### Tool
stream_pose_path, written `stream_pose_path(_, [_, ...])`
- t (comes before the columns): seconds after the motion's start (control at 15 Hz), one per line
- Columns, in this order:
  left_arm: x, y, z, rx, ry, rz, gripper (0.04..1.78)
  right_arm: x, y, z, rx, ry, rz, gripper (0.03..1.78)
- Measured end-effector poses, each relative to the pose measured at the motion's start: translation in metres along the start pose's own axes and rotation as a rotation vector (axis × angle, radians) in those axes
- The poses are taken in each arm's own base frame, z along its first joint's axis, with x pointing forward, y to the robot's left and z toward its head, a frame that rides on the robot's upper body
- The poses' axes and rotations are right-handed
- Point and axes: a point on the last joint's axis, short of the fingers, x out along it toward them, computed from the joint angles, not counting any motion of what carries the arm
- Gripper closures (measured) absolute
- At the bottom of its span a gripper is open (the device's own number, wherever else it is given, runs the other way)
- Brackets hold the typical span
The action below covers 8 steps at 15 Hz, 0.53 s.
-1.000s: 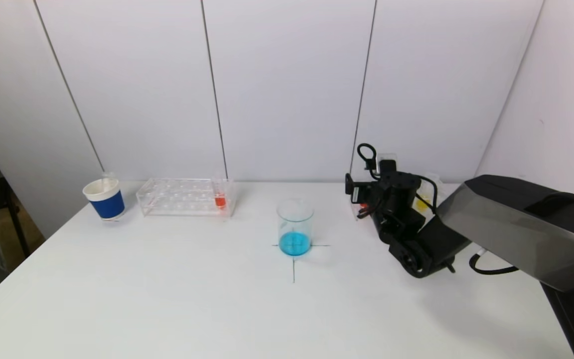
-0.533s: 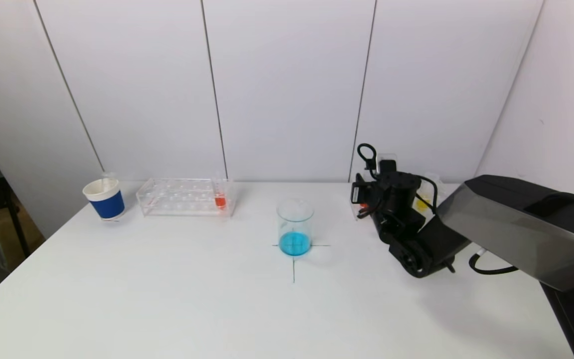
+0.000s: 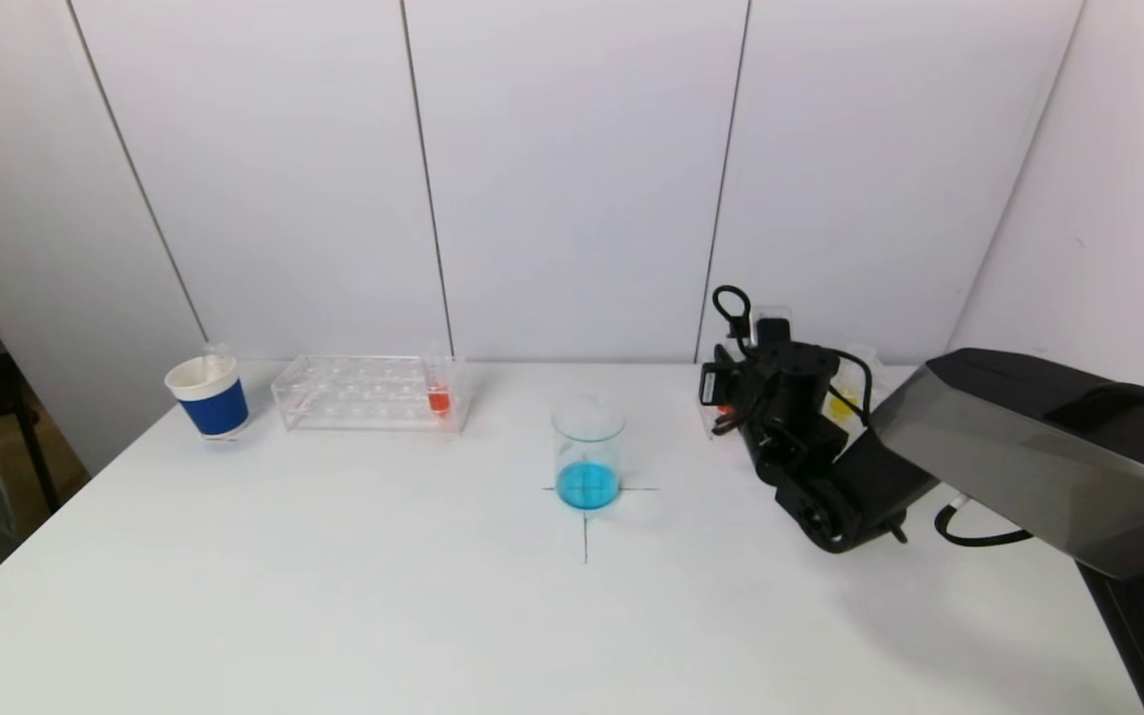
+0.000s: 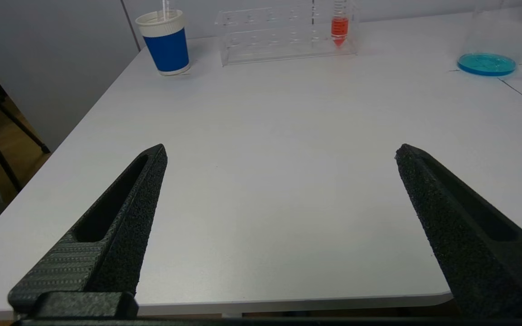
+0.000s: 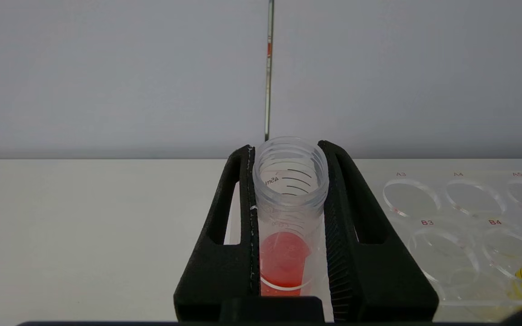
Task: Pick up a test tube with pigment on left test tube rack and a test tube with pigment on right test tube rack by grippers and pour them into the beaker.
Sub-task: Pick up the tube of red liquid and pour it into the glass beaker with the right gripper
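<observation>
since a second ago the right tool [image 5: 288, 217] has clenched on the red-pigment tube [image 5: 288, 213]; left tool [image 4: 279, 154] still open.

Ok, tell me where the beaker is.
In the head view the beaker stands mid-table on a drawn cross, between the left rack and the right gripper.

Beaker [image 3: 588, 452] (blue liquid) between racks

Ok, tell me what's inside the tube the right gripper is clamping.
Red liquid sits low in the open test tube held by the right gripper; the gripper base hides the tube's bottom tip.
</observation>
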Motion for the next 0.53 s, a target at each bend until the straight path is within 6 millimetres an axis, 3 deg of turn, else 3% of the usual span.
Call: stream_pose_path(0.53, [0.0, 0.0, 0.0, 0.0, 0.0, 0.0, 0.06, -0.0005, 0.0005, 0.0005, -0.013, 0.004, 0.002, 1.34])
